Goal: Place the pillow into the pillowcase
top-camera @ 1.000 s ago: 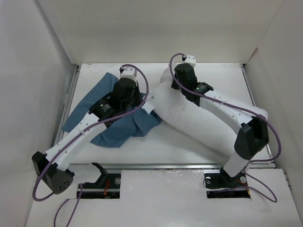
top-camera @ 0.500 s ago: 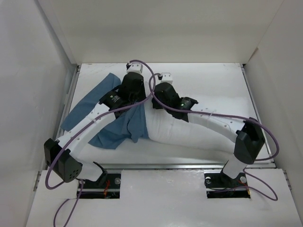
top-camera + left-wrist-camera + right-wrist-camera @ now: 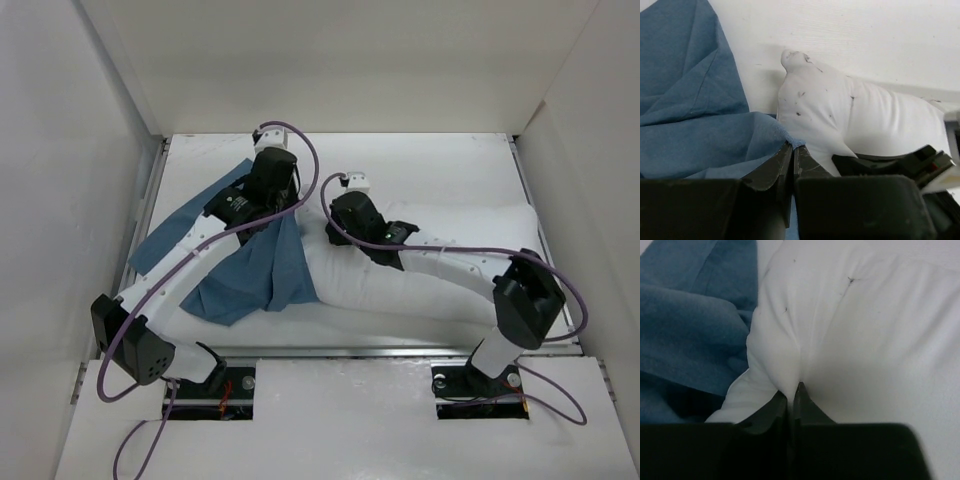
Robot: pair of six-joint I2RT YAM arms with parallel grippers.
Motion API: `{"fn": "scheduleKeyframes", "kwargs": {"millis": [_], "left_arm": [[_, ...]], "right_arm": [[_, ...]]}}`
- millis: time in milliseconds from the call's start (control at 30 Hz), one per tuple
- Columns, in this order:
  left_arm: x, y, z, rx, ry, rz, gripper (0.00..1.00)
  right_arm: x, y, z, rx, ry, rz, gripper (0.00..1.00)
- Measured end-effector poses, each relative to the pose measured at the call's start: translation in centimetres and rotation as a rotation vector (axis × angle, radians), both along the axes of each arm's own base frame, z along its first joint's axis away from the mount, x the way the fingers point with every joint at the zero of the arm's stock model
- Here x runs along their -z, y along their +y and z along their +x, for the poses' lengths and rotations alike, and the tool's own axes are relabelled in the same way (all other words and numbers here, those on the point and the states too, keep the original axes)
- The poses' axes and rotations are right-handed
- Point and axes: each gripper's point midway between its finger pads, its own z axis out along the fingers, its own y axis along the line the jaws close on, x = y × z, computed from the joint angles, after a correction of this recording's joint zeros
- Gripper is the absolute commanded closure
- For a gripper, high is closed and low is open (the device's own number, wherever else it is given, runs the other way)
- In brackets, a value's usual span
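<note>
The white pillow (image 3: 450,270) lies across the table, its left end beside the slate-blue pillowcase (image 3: 250,280), which spreads wrinkled at the left. In the left wrist view my left gripper (image 3: 792,146) is shut on the pillowcase (image 3: 690,130) at its hem, right against the pillow (image 3: 830,110) corner. The right wrist view shows my right gripper (image 3: 792,390) shut on a pinched fold of the pillow (image 3: 865,330), with the pillowcase (image 3: 685,330) bunched to its left. From above, both sets of fingertips are hidden under the wrists.
White walls (image 3: 110,150) close in the table at the left, back and right. A metal rail (image 3: 330,350) runs along the table's near edge, with both arm bases in front of it. My right arm (image 3: 470,265) stretches over the pillow.
My right gripper dragged the pillow's end leftward and nearer, swinging the pillow to lie across the table. My left gripper shifted right, then back left, with the pillowcase hem, whose cloth now drapes against the pillow's left end.
</note>
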Motion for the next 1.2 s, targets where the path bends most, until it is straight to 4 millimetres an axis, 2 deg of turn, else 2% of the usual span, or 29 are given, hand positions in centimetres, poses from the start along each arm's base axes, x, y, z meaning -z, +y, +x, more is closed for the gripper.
{"fn": "scheduleKeyframes", "kwargs": {"millis": [33, 67, 100, 133, 267, 333, 400, 467, 567, 667, 733, 800, 900, 933, 967, 1100, 1200], "left_arm": [[-0.1, 0.3, 0.1, -0.011, -0.001, 0.004, 1.00], [-0.3, 0.5, 0.1, -0.019, -0.002, 0.008, 1.00], [-0.5, 0.7, 0.1, -0.027, -0.003, 0.010, 1.00], [-0.8, 0.8, 0.1, -0.032, -0.006, 0.009, 1.00], [-1.7, 1.0, 0.4, -0.054, -0.026, -0.006, 1.00], [-1.7, 1.1, 0.5, -0.065, -0.027, -0.009, 1.00], [-1.7, 1.1, 0.5, -0.073, -0.025, -0.012, 1.00], [-1.6, 1.2, 0.4, -0.079, -0.023, -0.017, 1.00], [-1.3, 1.2, 0.4, -0.085, -0.017, -0.018, 1.00], [-1.2, 1.3, 0.3, -0.096, -0.011, -0.021, 1.00], [-1.1, 1.4, 0.3, -0.103, -0.009, -0.020, 1.00], [-1.0, 1.7, 0.2, -0.112, -0.005, -0.013, 1.00], [-0.8, 1.8, 0.2, -0.120, -0.001, -0.005, 1.00], [-0.7, 1.9, 0.2, -0.122, 0.005, 0.001, 1.00], [-0.3, 2.0, 0.2, -0.126, 0.014, 0.011, 1.00], [0.7, 2.0, 0.7, -0.136, 0.036, 0.036, 1.00], [1.5, 1.8, 1.4, -0.141, 0.052, 0.054, 1.00]], "right_arm": [[-0.2, 0.1, -0.2, -0.022, -0.015, 0.007, 0.70], [-0.6, -0.1, -0.5, -0.049, -0.035, 0.013, 0.49], [-1.4, -0.3, -0.9, -0.076, -0.059, 0.020, 0.22], [-2.4, -0.5, -1.4, -0.101, -0.086, 0.030, 0.00], [-7.8, -1.6, -2.6, -0.176, -0.224, 0.042, 0.00], [-10.1, -2.0, -2.5, -0.184, -0.283, 0.041, 0.00], [-11.9, -1.9, -1.1, -0.180, -0.319, 0.029, 0.00], [-13.0, -1.9, 1.4, -0.159, -0.344, 0.011, 0.00], [-12.3, -2.7, 6.1, -0.143, -0.316, -0.028, 0.00], [-9.4, -4.0, 10.5, -0.141, -0.261, -0.089, 0.00], [-6.4, -4.3, 11.7, -0.176, -0.206, -0.133, 0.00], [-2.8, -3.5, 11.2, -0.257, -0.131, -0.165, 0.00], [1.7, -1.6, 9.4, -0.405, -0.035, -0.179, 0.18], [2.3, -1.2, 9.1, -0.440, -0.024, -0.175, 0.36], [2.6, -0.8, 8.7, -0.473, -0.021, -0.168, 0.99], [2.2, -0.1, 7.6, -0.540, -0.025, -0.133, 1.00], [0.9, -0.7, 6.1, -0.542, -0.076, -0.115, 1.00]]}}
